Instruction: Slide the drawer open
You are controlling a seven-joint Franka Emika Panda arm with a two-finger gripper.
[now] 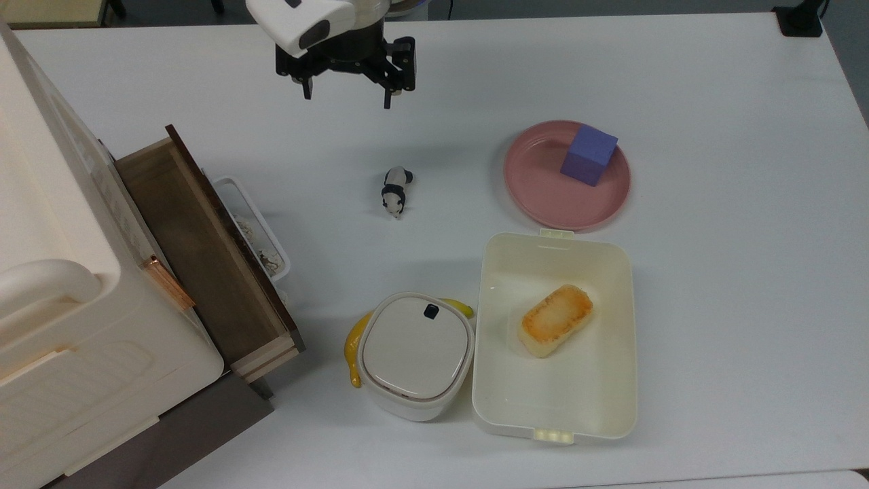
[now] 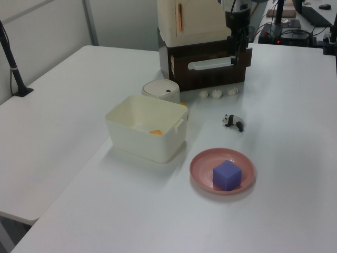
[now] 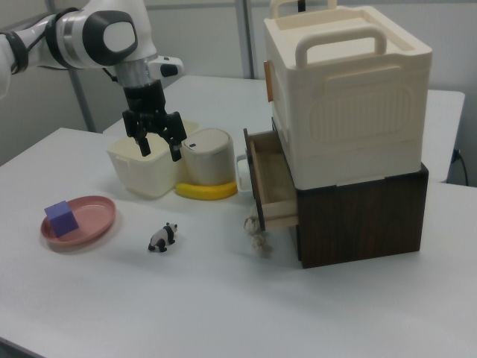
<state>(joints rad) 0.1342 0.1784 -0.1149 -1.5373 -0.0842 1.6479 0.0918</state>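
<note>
Drawer [image 1: 197, 251] was seen pulled well out of the cabinet [image 3: 346, 112] at the top view's left, its dark wooden inside laid bare and its white handle [image 1: 252, 224] untouched. The gripper [image 1: 345, 88] was pictured high above the table [image 1: 713, 272], well apart from the handle, jaws spread and nothing held between them. The opening step was judged done; only a withdrawal of the arm appeared to be called for. A toy panda [image 1: 395, 191] was noted near the handle.
</note>
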